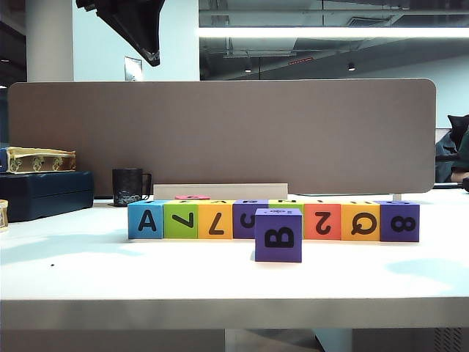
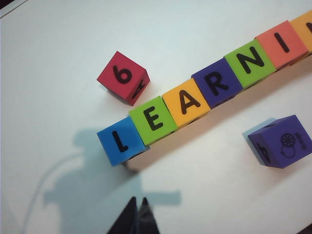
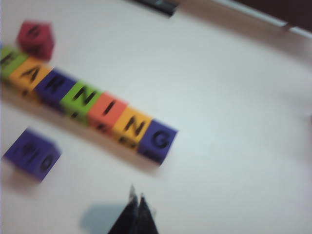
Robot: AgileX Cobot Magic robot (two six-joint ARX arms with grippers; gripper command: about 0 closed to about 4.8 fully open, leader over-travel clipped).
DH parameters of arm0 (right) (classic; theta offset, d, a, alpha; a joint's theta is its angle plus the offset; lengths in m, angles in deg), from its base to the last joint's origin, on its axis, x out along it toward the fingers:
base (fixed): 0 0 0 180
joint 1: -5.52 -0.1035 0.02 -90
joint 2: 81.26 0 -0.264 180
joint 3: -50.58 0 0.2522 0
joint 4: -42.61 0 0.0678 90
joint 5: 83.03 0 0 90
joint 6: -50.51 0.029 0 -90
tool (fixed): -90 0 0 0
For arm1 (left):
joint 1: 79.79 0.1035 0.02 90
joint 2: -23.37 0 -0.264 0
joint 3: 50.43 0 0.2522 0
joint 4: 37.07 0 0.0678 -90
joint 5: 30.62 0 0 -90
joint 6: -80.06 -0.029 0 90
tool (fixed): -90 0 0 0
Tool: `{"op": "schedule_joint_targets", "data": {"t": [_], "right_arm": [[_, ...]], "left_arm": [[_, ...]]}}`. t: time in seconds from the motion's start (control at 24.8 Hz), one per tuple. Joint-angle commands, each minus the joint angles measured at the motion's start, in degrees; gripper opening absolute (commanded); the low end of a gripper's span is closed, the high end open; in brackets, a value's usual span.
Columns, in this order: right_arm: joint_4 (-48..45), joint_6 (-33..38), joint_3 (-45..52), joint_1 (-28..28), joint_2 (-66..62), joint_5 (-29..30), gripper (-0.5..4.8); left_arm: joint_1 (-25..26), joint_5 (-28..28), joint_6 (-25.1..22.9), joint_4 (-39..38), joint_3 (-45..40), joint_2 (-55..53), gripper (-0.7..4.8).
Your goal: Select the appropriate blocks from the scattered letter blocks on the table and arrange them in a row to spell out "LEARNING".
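Observation:
Letter blocks stand in one row on the white table (image 1: 234,286), from a blue one (image 1: 146,220) to a purple one (image 1: 399,221). From above their tops read L (image 2: 120,141), E (image 2: 153,119), A (image 2: 187,101), R (image 2: 217,83), N (image 2: 250,62), I (image 2: 282,44), then N (image 3: 132,126) and G (image 3: 158,141). A purple block marked B (image 1: 278,235) sits alone in front. A red block with a 6 (image 2: 123,77) lies behind the row. My left gripper (image 2: 138,201) hangs shut and empty above the table near the L end. My right gripper (image 3: 136,197) is shut and empty near the G end.
A grey-brown partition panel (image 1: 220,136) closes off the back of the table. A black mug (image 1: 128,187) and a dark blue box (image 1: 45,194) with a yellow box (image 1: 40,159) on it stand at the back left. A dark arm part (image 1: 128,26) hangs overhead.

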Motion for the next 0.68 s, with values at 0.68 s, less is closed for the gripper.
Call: {"op": "schedule_joint_targets", "data": {"t": [0.68], "right_arm": [[-24.50, 7.50, 37.31, 15.87, 33.70, -0.44, -0.01]], "left_arm": [[-0.04, -0.17, 0.20, 0.79, 0.11, 0.37, -0.05]]}}
